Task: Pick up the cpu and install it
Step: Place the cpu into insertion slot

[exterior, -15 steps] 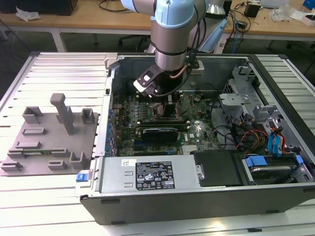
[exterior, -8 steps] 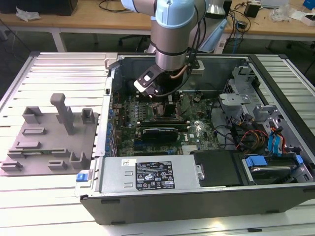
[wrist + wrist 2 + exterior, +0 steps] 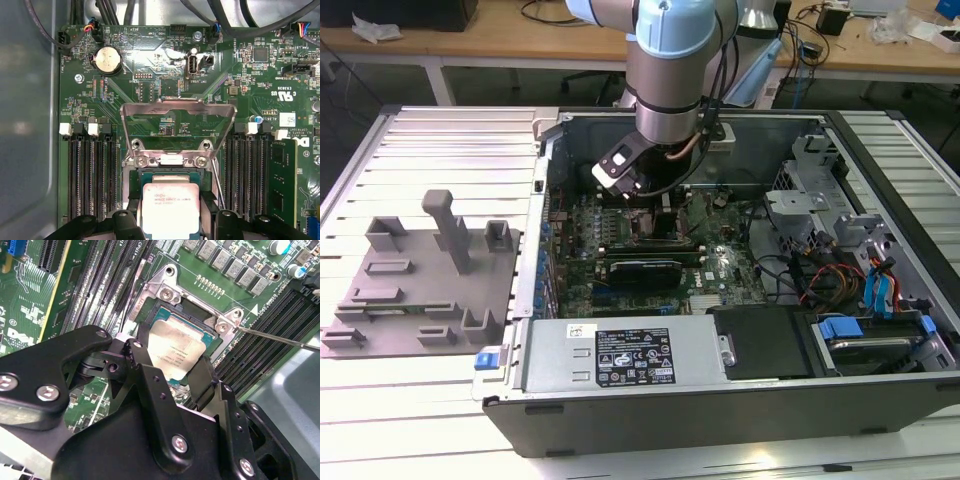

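Observation:
The cpu (image 3: 175, 352) (image 3: 171, 205), a small square chip with a pale silver top, sits between my two black fingers (image 3: 142, 352) just over the dark metal-framed socket (image 3: 167, 295) on the green motherboard (image 3: 150, 65). My gripper (image 3: 172, 365) (image 3: 171, 222) is shut on the cpu, one finger against each of two opposite edges. Whether the chip rests fully in the socket I cannot tell. The socket's metal load plate (image 3: 177, 107) stands flipped open. In the exterior view the arm's wrist (image 3: 665, 90) reaches down into the open computer case (image 3: 720, 420).
A thin metal lever rod (image 3: 280, 337) sticks out beside the socket. Memory slots (image 3: 90, 175) flank it on both sides. The power supply (image 3: 630, 355) and drive bays (image 3: 860, 300) fill the case's near and right parts. A grey plastic plate with upright pegs (image 3: 420, 290) lies outside the case.

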`<control>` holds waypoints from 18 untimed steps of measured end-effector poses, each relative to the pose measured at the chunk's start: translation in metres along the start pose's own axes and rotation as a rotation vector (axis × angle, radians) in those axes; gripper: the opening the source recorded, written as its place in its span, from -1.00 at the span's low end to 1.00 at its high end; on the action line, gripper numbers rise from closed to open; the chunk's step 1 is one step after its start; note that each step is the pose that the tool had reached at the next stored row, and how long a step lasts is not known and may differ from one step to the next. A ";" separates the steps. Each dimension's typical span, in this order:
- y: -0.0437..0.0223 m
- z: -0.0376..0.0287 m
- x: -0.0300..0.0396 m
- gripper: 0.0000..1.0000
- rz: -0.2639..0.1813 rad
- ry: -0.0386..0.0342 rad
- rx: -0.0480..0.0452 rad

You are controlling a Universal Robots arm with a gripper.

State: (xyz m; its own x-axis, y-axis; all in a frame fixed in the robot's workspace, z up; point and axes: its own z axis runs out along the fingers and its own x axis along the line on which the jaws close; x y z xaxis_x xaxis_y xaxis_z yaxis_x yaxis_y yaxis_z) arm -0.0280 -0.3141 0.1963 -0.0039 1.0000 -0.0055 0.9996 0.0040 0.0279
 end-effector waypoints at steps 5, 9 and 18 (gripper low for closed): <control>0.0001 0.0003 0.0001 0.23 0.000 0.0008 -0.0005; 0.0000 -0.0004 0.0000 0.23 0.000 0.0001 0.0000; 0.0001 -0.0048 0.0000 0.23 0.000 0.0003 -0.0002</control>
State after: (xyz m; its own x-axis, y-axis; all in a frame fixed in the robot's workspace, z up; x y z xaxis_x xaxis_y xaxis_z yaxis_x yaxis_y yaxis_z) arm -0.0280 -0.3140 0.2011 -0.0039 1.0000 -0.0053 0.9996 0.0040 0.0280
